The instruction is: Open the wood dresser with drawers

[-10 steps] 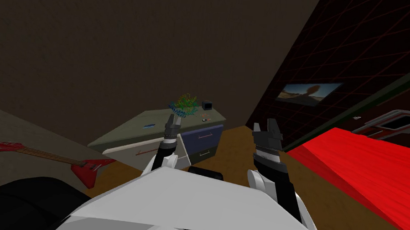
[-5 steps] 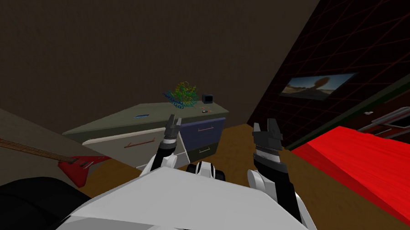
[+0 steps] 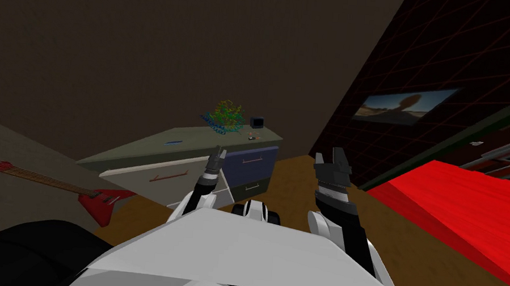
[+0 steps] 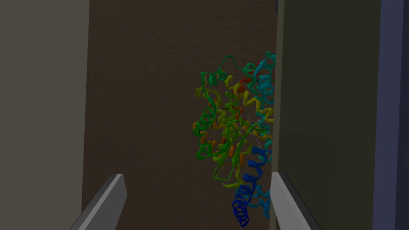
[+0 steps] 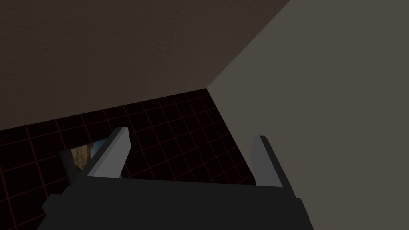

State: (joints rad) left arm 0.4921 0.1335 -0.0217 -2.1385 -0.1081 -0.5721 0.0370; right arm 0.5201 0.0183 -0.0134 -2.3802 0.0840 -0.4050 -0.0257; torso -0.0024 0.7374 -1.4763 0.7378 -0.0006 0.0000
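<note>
Dim room, dark brown walls, brown floor (image 3: pixel 293 181). You have the dresser (image 3: pixel 208 141) left of centre in the head view. The left gripper (image 3: pixel 217 157) hovers at its front, fingers wide apart and empty. The right gripper (image 3: pixel 331 157) is likewise spread and empty. No handle is gripped, so I judge opening not yet begun.

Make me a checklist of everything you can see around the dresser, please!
Surface: dresser top, flat and olive-grey.
Job's things: dresser with a pale drawer and a blue drawer, each with a bar handle; neither handle is gripped.
Clutter: colourful ribbon tangle, small dark box and flat blue item, all on the top.
Grippers: left gripper open, close in front of the drawers; right gripper open, holding nothing.
Cables: nothing seen.
Surroundings: red guitar by the left wall, red bed on the right, picture on the gridded wall, wooden floor.
</note>
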